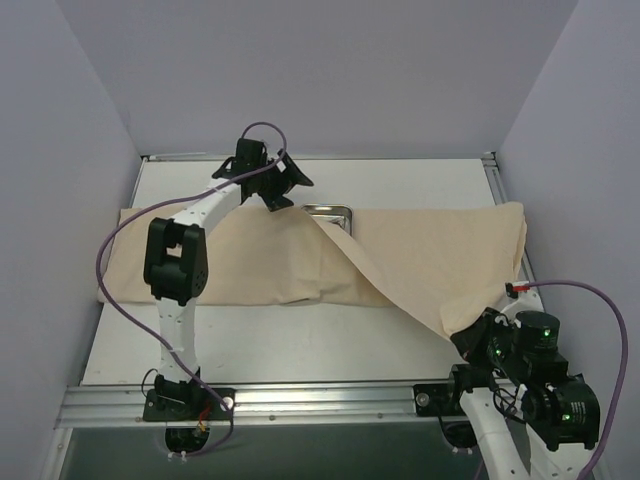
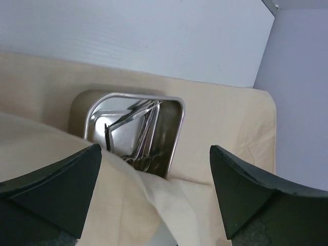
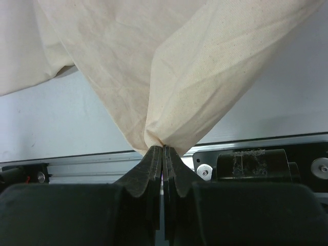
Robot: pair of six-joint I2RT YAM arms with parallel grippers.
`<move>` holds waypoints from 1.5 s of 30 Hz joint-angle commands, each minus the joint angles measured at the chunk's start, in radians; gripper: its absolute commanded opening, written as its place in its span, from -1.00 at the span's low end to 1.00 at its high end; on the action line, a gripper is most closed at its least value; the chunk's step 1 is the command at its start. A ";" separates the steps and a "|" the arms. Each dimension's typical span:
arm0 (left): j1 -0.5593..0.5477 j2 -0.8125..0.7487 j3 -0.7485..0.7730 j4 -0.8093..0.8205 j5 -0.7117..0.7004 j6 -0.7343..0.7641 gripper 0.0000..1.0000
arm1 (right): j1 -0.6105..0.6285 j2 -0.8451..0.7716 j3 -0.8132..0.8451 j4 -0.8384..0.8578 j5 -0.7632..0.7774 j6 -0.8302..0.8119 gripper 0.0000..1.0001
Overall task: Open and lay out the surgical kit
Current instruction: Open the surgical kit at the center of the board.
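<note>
The beige cloth wrap (image 1: 400,255) lies spread across the table, partly unfolded. Its near right corner (image 3: 164,138) is pinched in my right gripper (image 3: 164,147), shut on it near the table's front right (image 1: 470,335). The steel tray (image 1: 330,213) peeks out at the back middle, half under a cloth fold. From the left wrist I see the tray (image 2: 177,128) with silver forceps (image 2: 141,133) lying in it. My left gripper (image 2: 154,174) hovers open near the tray's back left corner, nothing between its fingers; in the top view it is at the back (image 1: 275,190).
An aluminium rail (image 1: 300,400) runs along the table's front edge. White walls close in the back and both sides. The left arm's purple cable (image 1: 110,250) loops over the cloth's left end.
</note>
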 commanded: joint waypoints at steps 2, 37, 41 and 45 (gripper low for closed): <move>-0.039 0.109 0.183 -0.085 -0.010 -0.021 0.89 | 0.014 0.035 0.060 -0.016 0.014 0.030 -1.00; -0.055 0.000 0.169 -0.359 -0.133 0.076 0.91 | 0.086 0.162 0.181 0.002 0.096 0.142 -1.00; -0.046 0.070 0.206 -0.366 -0.107 0.039 0.89 | 0.086 0.155 0.185 -0.009 0.113 0.145 -1.00; -0.039 0.139 0.265 -0.380 -0.073 0.026 0.83 | 0.088 0.144 0.183 -0.009 0.117 0.162 -1.00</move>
